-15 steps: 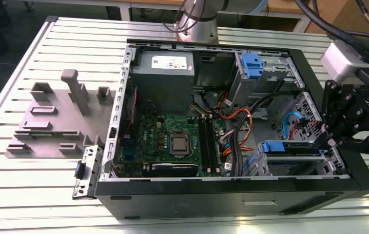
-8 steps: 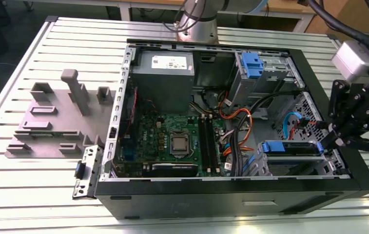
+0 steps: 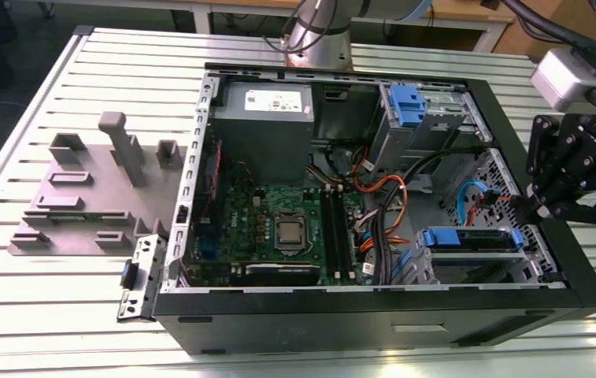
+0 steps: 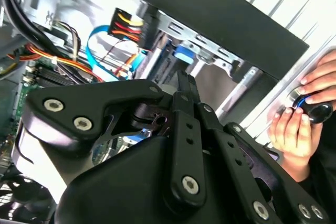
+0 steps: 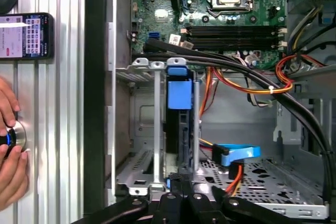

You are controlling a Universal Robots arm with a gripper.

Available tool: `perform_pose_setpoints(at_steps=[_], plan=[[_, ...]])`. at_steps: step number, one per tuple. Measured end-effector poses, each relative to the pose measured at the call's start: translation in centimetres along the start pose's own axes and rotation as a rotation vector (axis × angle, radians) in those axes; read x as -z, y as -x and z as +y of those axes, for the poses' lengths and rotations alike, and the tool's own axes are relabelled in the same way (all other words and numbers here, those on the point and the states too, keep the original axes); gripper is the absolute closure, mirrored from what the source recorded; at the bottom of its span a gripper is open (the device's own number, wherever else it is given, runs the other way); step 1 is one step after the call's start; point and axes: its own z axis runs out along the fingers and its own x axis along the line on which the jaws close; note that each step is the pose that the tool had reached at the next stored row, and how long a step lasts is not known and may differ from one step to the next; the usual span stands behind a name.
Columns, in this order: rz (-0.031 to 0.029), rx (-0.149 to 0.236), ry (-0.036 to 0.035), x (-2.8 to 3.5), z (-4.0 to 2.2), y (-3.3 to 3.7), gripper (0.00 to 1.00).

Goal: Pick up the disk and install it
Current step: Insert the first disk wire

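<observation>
The disk (image 3: 473, 236) sits in the drive cage at the case's near corner on the exterior view's right, its blue bracket facing up. In the first wrist view the disk's blue bracket (image 5: 178, 94) stands between the cage's metal rails. My gripper (image 3: 539, 211) hangs just beyond the cage, over the case's wall on the exterior view's right. Its black fingers are drawn together and hold nothing. In the second wrist view the gripper (image 4: 185, 81) points at the blue bracket (image 4: 184, 53), a short way off it. The gripper (image 5: 181, 183) is apart from the disk.
The open computer case (image 3: 382, 303) lies on a slatted metal table (image 3: 56, 315). Inside are the motherboard (image 3: 276, 220), a grey power supply (image 3: 266, 118), a second blue bracket (image 3: 407, 106) and orange and blue cables (image 5: 236, 156). A person's hands (image 4: 296, 127) hold a round knob beside the case, near a phone (image 5: 26, 36). A grey fixture (image 3: 87, 197) stands outside.
</observation>
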Motion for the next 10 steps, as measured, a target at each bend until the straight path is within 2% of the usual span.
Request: perform_pose_setpoints(at_steps=[6, 10], plan=[[-0.0002, 0.0, 0.0027, -0.01, -0.06, 0.81, 0.89], [0.0001, 0.001, 0.0084, -0.02, -0.22, 1.25, 0.89]])
